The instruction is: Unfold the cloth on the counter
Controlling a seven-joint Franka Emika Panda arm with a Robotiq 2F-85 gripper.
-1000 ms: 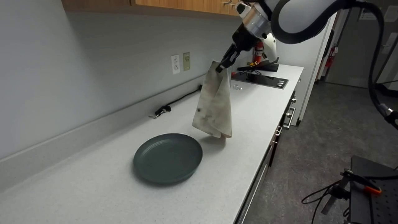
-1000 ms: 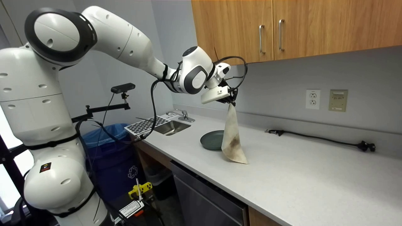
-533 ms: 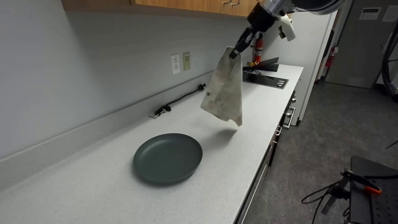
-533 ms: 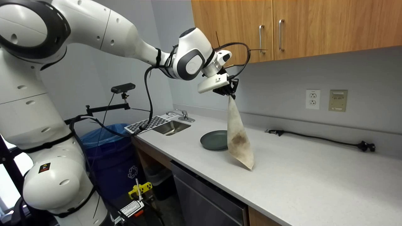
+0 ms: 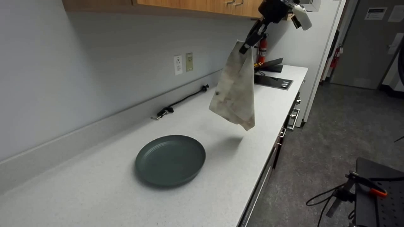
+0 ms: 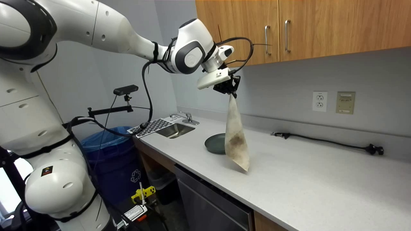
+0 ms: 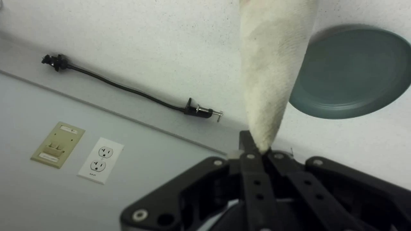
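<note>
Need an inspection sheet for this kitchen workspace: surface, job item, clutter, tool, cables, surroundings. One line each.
Surface: white counter, smooth, with a low backsplash behind.
Job item: cloth hangs creased, dark stain in its lower part; not laid on the counter; lower tip looks clear of it.
Clutter: green plate flat on the counter, apart from the cloth; black clamp arm lying by the backsplash.
Tool: shut on the cloth's upper end.
Cables: black cable loops down from the arm, apart from the cloth.
Surroundings: blue bin by the counter; sink and cooktop set into it; wooden cupboards above; fire extinguisher in the background.
</note>
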